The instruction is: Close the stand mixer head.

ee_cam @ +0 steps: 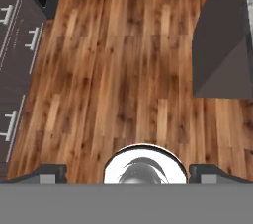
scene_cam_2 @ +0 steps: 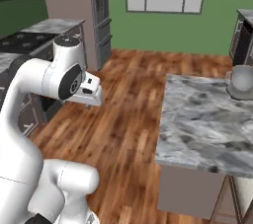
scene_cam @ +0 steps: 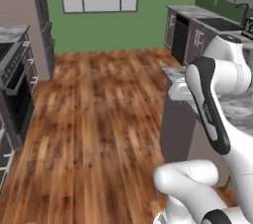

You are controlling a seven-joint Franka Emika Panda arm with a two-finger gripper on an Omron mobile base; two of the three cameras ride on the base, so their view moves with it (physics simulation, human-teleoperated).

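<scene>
The stand mixer head is out of view. A grey rounded bowl point(scene_cam_2: 241, 82) stands at the far right of the marble island counter point(scene_cam_2: 197, 119), cut off by the frame edge. My arm is folded up over the wooden floor, to the left of the island. The hand point(scene_cam_2: 90, 93) points downward, well away from the bowl. In the hand view my gripper point(ee_cam: 126, 173) looks straight down at the floor. Its two dark fingertips point(ee_cam: 49, 172) stand far apart with nothing between them, so it is open.
The island's dark side panel point(ee_cam: 222, 45) lies to the right of the hand. Dark drawer fronts with silver handles point(ee_cam: 20, 45) line the left. An oven point(scene_cam: 17, 90) stands on the left wall, and a back counter with a sink point(scene_cam: 217, 20) runs along the far right. Wooden floor point(scene_cam: 99, 109) spreads between them.
</scene>
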